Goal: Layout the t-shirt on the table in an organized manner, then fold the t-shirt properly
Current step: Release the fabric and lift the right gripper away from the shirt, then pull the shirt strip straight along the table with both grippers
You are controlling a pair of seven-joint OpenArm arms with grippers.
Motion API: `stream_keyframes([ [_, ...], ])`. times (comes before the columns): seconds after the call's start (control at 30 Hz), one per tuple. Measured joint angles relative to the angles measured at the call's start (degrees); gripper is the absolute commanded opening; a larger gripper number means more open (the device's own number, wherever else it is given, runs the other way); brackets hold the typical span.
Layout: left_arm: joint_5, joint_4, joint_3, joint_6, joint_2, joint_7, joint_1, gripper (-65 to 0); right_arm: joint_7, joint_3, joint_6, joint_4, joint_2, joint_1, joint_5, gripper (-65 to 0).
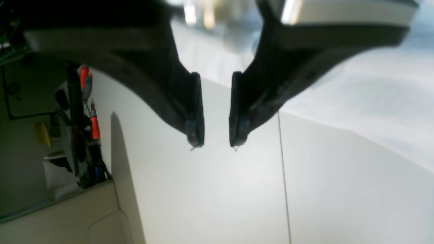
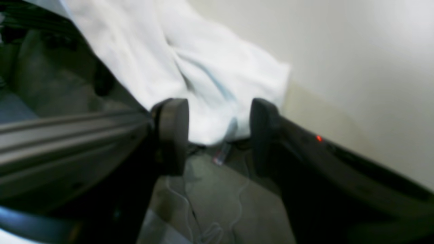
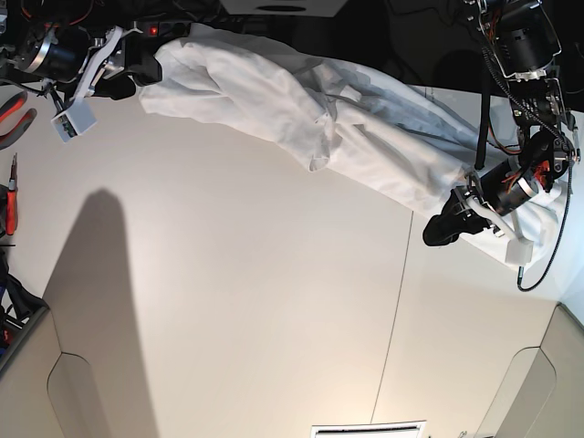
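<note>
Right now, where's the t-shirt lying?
In the base view the t-shirt stretches along the table's far edge, from the right gripper at upper left to the left gripper at right.

Bare table (image 3: 237, 301) below t-shirt (image 3: 301, 109)

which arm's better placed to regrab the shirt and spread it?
Probably right. The right gripper stands open right at the t-shirt edge; the left gripper is open over bare table.

Red-handled hand tools (image 3: 11, 109) were seen at nine o'clock of the base view. Orange-handled tools (image 1: 95, 127) and a yellow object (image 1: 43, 133) were seen at nine o'clock of the left wrist view.
</note>
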Motion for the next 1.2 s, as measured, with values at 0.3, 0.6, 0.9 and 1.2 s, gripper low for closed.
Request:
stream_keyframes([
  [0.3, 0.02, 0.0, 0.0, 0.0, -0.02, 0.0, 0.0, -48.2, 12.96, 0.04, -0.07, -4.94, 0.0, -2.36, -9.73, -22.4],
  [0.6, 0.0, 0.0, 0.0, 0.0, -0.02, 0.0, 0.0, -48.2, 17.38, -5.14, -0.15, -18.1, -0.31, 1.9, -9.75, -22.4],
  [0.9, 0.02, 0.0, -0.02, 0.0, -0.02, 0.0, 0.0, -48.2, 18.84, -15.06, 0.15, -30.73, 0.04, 12.44, -8.48, -43.0],
  [1.2, 0.13, 0.0, 0.0, 0.0, -0.02, 0.0, 0.0, -48.2, 16.2, -20.76, 0.42, -32.37, -0.02, 16.98, -10.71, -65.0],
])
